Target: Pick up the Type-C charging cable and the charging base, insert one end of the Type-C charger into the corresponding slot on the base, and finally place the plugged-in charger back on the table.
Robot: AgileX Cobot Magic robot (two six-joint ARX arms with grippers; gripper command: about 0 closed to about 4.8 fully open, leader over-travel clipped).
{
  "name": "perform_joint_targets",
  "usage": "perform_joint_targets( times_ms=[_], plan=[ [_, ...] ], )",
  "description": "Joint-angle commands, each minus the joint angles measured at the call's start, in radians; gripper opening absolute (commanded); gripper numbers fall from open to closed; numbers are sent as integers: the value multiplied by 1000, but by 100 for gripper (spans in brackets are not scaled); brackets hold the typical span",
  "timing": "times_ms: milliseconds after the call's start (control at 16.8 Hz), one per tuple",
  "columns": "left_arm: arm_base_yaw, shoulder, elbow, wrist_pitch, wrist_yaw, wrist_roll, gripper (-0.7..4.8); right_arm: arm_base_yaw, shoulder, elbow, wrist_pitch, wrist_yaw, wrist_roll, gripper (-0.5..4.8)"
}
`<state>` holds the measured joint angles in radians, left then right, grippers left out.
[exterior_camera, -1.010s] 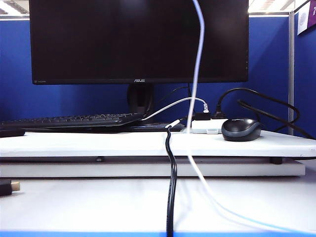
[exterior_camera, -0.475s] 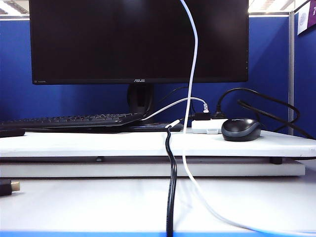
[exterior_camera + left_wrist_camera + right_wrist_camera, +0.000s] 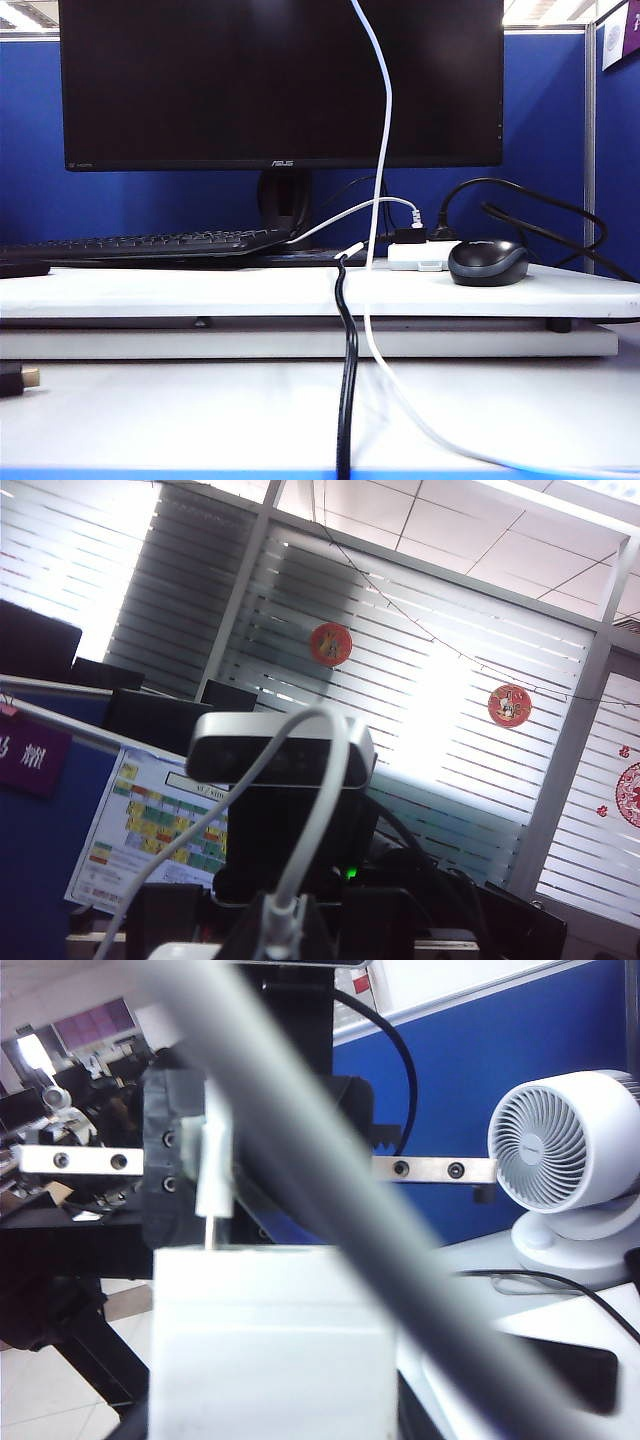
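Left hand (image 3: 275, 930): clamped tight on the plug end of the cable (image 3: 385, 150), up above the top of the exterior view. You see neither hand there, only the cable hanging.

Right hand: its own fingers don't show in its wrist view. The base (image 3: 270, 1340) sits squarely before that camera, off the bench (image 3: 150, 290), so you can take it as gripped.

Change over the last second: in the exterior view the hanging cable has swung leftward, most at the top. The slack still runs down over the bench's front edge and trails off to the lower right. That reads as the left hand turning the plug (image 3: 213, 1165) to line it up.

From the right wrist view, the plug's metal tip (image 3: 207, 1230) meets the base's upper edge. You can't tell whether it has entered the slot.

Judged stage: alignment, insertion not confirmed. Setting down is yet to come.
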<state>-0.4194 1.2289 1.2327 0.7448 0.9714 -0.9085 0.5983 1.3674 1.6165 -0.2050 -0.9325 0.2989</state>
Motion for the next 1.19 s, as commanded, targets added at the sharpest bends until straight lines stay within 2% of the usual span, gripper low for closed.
perform_joint_targets(
  times_ms=[59, 238, 475, 713, 1188],
  plan=[
    [-2, -1, 1, -15, 43, 19, -6, 1, -8, 10, 135, -31, 16, -5],
    [-2, -1, 1, -15, 66, 18, -5, 1, -8, 10, 135, -4, 16, -5],
    [-3, -1, 1, -3, 184, 18, -6, -4, -8, 10, 134, -10, 15, -5],
    [-2, -1, 1, -17, 77, 41, -6, -3, -8, 10, 131, -66, 5, -5],
    [-3, -1, 1, -29, 80, 45, -6, 2, -8, 10, 131, -31, 12, -5]
  ],
)
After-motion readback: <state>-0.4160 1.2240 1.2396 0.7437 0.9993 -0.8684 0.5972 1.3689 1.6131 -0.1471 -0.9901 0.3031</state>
